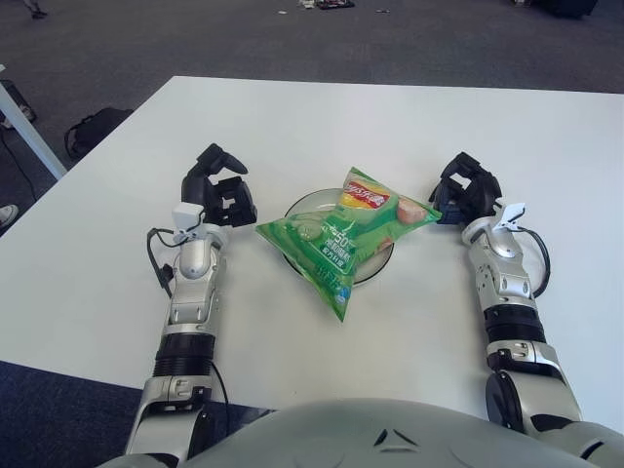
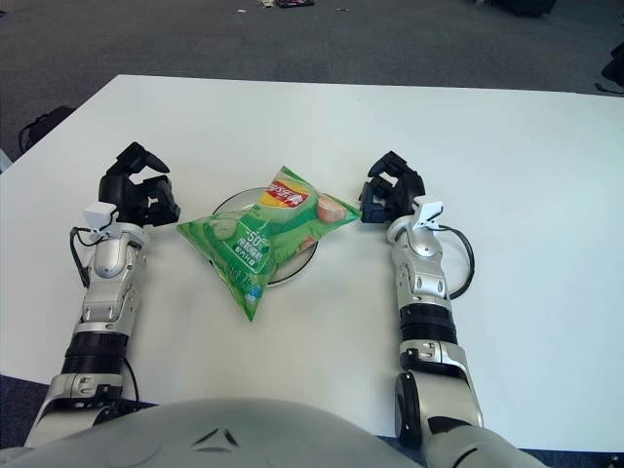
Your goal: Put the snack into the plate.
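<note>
Where the snack (image 1: 343,233) lies, the plate (image 1: 304,204) is mostly hidden.

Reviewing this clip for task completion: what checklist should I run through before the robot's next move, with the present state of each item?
1. Snack bag lies on the plate: ok, though its corners overhang the rim.
2. Left hand apart from the bag: ok, it shows left of the plate with a gap.
3. Right hand apart from the bag: cannot tell, its fingers show right at the bag's corner.
4. Neither hand holds anything: ok for the left, cannot tell for the right.
5. Plate sits flat on the table: ok.
</note>
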Tool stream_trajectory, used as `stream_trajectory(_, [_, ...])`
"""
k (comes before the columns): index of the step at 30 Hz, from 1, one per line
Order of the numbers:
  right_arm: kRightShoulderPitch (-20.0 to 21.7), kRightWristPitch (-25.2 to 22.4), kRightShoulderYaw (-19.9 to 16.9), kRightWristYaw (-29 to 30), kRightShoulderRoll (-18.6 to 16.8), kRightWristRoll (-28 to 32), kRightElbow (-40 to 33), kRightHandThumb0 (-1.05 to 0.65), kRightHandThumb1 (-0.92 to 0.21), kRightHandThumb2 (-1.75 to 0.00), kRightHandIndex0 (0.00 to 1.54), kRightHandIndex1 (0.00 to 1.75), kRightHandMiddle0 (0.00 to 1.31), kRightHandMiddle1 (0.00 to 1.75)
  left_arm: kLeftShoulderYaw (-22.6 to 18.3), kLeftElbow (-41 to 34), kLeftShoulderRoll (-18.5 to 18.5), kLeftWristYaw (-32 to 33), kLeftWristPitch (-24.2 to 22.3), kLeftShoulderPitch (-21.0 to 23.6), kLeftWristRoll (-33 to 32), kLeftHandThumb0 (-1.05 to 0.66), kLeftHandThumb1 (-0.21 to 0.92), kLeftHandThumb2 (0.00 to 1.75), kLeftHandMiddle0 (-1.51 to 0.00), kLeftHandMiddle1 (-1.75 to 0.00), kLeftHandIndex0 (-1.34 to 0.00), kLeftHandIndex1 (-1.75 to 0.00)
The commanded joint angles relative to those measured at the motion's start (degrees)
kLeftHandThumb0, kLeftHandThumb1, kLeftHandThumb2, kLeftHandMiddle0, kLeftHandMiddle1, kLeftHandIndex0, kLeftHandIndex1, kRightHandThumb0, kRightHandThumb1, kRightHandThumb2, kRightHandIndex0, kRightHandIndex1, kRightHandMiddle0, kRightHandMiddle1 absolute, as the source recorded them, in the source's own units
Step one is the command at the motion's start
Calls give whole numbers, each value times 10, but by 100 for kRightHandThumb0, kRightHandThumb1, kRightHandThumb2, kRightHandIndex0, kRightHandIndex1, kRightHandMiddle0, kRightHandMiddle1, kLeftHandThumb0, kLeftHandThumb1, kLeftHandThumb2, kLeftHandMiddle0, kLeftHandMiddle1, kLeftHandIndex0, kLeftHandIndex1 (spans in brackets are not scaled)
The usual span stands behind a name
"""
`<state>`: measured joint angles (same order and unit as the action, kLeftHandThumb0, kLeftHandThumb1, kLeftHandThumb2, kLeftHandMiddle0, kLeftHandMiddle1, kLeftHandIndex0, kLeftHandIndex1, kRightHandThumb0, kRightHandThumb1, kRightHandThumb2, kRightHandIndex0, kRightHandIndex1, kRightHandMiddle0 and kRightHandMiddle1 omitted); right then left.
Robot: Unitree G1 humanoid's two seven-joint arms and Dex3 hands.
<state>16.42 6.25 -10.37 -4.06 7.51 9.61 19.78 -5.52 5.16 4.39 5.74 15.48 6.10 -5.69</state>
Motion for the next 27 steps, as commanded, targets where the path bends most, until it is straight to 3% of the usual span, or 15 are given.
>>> stream_trajectory(1, [-59,0,4,5,-25,-3,20,-1,9,-175,92,166,71,175,5,13,-34,10,-21,-67,3,-54,18,148,-141,-175,-73,-175])
stream_trajectory(13, [-94,36,3,19,-38,-2,-5,-1,11,-175,95,161,73,175,7,-2,-40,12,-41,-69,3,-54,17,150,-141,-175,-74,-175])
stream_trajectory(27, [-118,213,3,-29,-52,13,31,-1,10,-175,93,165,72,175,19,-27,-43,28,-69,-64,24,-55,16,151,-142,-175,-75,-175])
